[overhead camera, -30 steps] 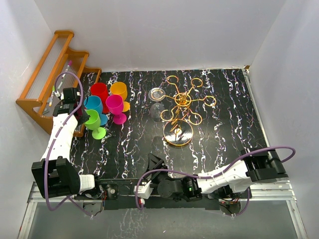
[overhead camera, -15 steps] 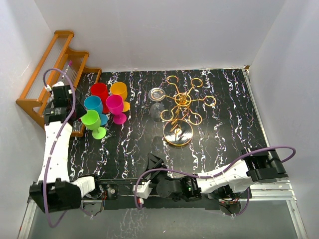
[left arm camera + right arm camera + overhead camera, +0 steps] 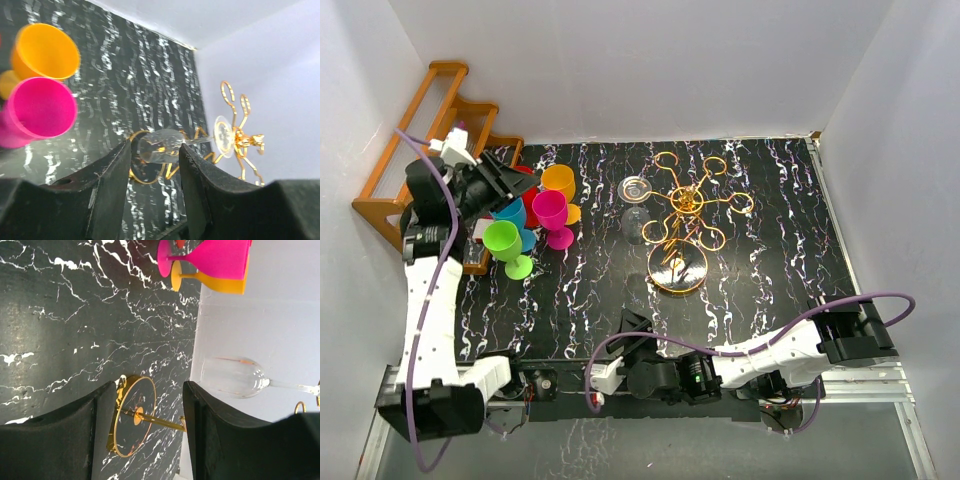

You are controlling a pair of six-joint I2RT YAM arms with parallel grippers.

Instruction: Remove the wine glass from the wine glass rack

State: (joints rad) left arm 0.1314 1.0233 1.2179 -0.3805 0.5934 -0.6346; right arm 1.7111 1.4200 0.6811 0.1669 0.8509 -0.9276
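The wine glass [image 3: 635, 210] hangs bowl-down off the rack [image 3: 682, 205], right of the open, empty left pincer [image 3: 516, 183]; right pincer [image 3: 632, 326] open too.

You have a gold wine glass rack [image 3: 687, 203] holding a clear wine glass [image 3: 636, 190] on a black tabletop [image 3: 770, 260] veined in white, with orange, pink, blue and green goblets [image 3: 549, 208] and an orange-brown shelf [image 3: 390, 170] left of that rack.

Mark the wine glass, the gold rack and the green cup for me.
wine glass [image 3: 232, 377], right wrist view, on its clear bowl.
gold rack [image 3: 677, 268], top external view, on its round base.
green cup [image 3: 502, 238], top external view, inside its bowl.
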